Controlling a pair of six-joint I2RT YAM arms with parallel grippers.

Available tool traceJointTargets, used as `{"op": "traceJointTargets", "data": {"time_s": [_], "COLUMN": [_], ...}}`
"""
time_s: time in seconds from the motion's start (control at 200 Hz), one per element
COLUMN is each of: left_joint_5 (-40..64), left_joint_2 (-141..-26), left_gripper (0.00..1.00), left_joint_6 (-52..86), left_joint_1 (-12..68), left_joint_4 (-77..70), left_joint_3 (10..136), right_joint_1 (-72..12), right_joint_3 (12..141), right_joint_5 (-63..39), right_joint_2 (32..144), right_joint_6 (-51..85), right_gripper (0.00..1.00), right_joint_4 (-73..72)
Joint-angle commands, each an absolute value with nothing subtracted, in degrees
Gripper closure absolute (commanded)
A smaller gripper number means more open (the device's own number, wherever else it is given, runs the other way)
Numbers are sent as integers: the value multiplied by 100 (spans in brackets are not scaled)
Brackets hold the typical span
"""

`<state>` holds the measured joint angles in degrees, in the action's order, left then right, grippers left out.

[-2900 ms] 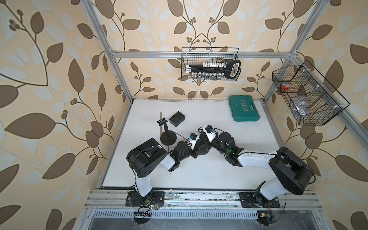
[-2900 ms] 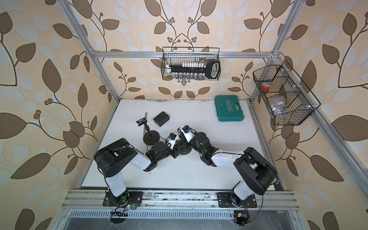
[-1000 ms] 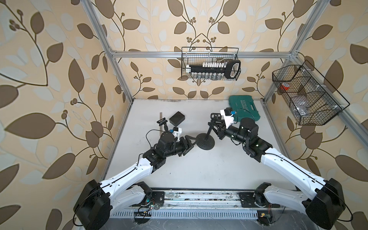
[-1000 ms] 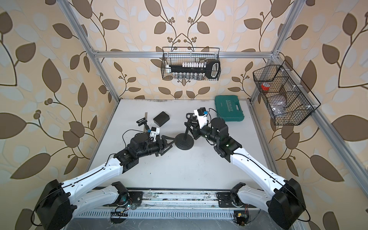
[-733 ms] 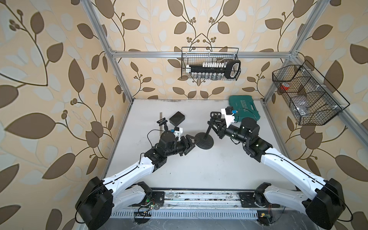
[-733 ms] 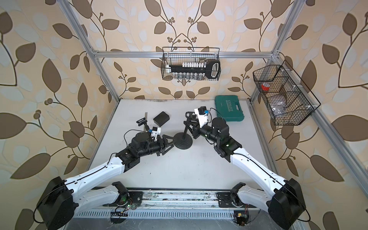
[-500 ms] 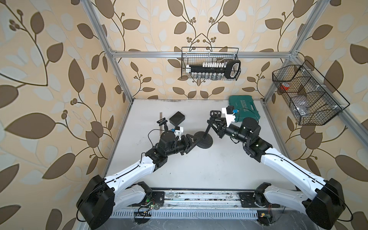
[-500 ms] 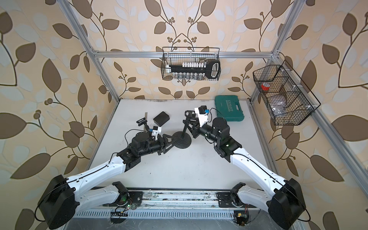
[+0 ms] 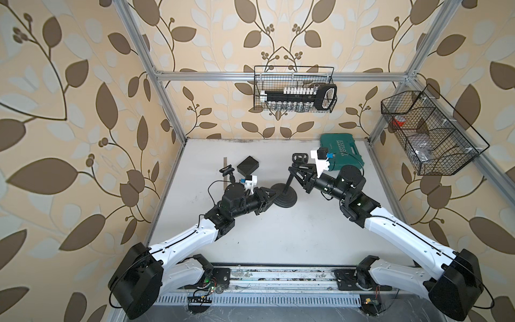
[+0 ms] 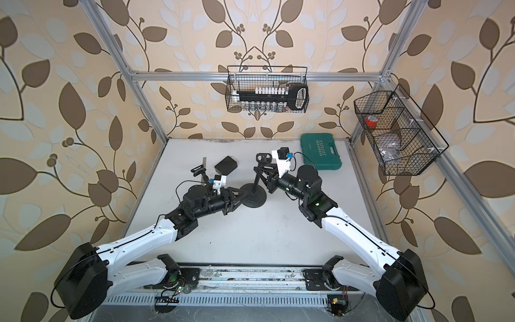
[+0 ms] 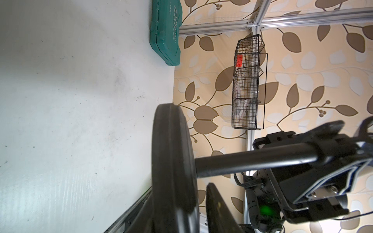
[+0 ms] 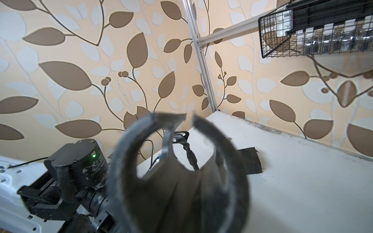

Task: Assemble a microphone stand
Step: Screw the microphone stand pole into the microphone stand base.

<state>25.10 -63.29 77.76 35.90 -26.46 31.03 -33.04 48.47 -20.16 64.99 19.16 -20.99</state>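
Note:
The microphone stand has a round black base [image 9: 288,198] held above the table, a leaning pole [image 9: 288,181] and a clip [image 9: 299,158] at its top. My right gripper [image 9: 296,173] is shut on the pole just under the clip, as both top views show. The left gripper [image 9: 271,195] is raised at the base's left edge. In the left wrist view its fingers [image 11: 218,211] straddle the base rim [image 11: 171,161], with a thin gap on the pole side. The clip [image 12: 181,177] fills the right wrist view and hides that gripper's fingers.
A small black box [image 9: 247,165], a second clip on a thin stem [image 9: 228,170] and a flat strip [image 9: 225,162] lie at the back left. A green case [image 9: 345,152] sits back right. Wire baskets hang on the back wall [image 9: 294,89] and right wall [image 9: 429,133].
My left gripper has moved up to the base and its jaws have narrowed around the rim. The right gripper has kept hold of the pole and carried the stand slightly left.

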Motion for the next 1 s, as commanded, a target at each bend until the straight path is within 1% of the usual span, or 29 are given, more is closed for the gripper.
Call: {"op": "traceJointTargets", "data": {"time_s": [0.0, 0.15, 0.28, 0.34, 0.49, 0.555, 0.6, 0.81, 0.995], "left_joint_5": [2516, 2449, 2317, 2270, 2198, 2206, 2215, 2323, 2452], "left_joint_2": [-6302, -6226, -6140, -6117, -6131, -6152, -6169, -6214, -6205], "left_gripper": [68, 74, 84, 87, 90, 90, 91, 93, 99], "left_joint_6": [7890, 7917, 7951, 7966, 8136, 8184, 8214, 8288, 8358], "left_joint_1": [3551, 3549, 3521, 3512, 3440, 3383, 3345, 3071, 2853], "left_joint_4": [-3075, -3099, -3050, -3056, -3192, -3208, -3251, -3357, -3452], "left_joint_3": [3044, 3032, 3001, 2992, 2898, 2900, 2901, 2919, 2873], "right_joint_1": [-3368, -3393, -3414, -3419, -3420, -3419, -3419, -3396, -3358], "right_joint_3": [4987, 4997, 4984, 4971, 5009, 5040, 5044, 4641, 4066], "right_joint_5": [-1983, -1960, -1951, -1906, -1885, -1954, -1999, -1884, -1891], "right_joint_2": [6416, 6407, 6407, 6403, 6407, 6399, 6366, 5909, 5657], "right_joint_6": [2005, 1852, 1714, 1640, 1389, 1266, 1182, 1070, 1295], "right_gripper": [100, 100, 100, 89, 54, 43, 38, 32, 31], "right_joint_4": [-2711, -2664, -2622, -2588, -2424, -2261, -2125, -1480, -1340]}}
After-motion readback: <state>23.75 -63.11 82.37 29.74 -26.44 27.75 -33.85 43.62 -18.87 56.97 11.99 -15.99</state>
